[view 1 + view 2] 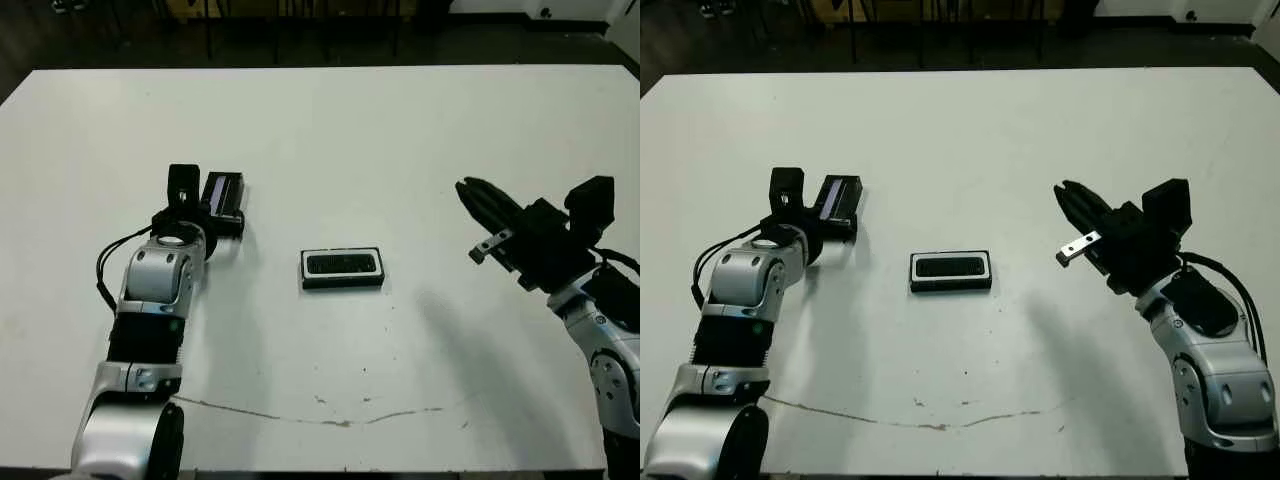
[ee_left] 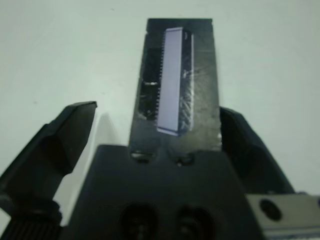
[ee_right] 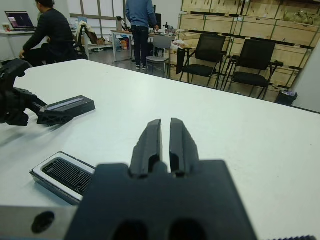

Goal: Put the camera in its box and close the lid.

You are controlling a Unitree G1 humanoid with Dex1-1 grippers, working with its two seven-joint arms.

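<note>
The box (image 1: pixel 304 268), with its white lining showing as a rim, lies mid-table. The camera (image 1: pixel 342 265), a ribbed black bar, rests inside it. The lid (image 1: pixel 222 190), a black slab with a pale stripe, lies to the left of the box. My left gripper (image 1: pixel 205 200) stands open around the lid's near end. In the left wrist view one finger (image 2: pixel 65 135) is well apart from the lid (image 2: pixel 175 75), while the other sits close against its edge. My right gripper (image 1: pixel 468 190) is shut on nothing, raised above the table to the right of the box.
The white table (image 1: pixel 330 120) stretches wide behind the objects. A thin dark mark (image 1: pixel 330 420) runs along it near the front edge. Beyond the table, in the right wrist view, are black chairs (image 3: pixel 250 62) and people (image 3: pixel 50 35).
</note>
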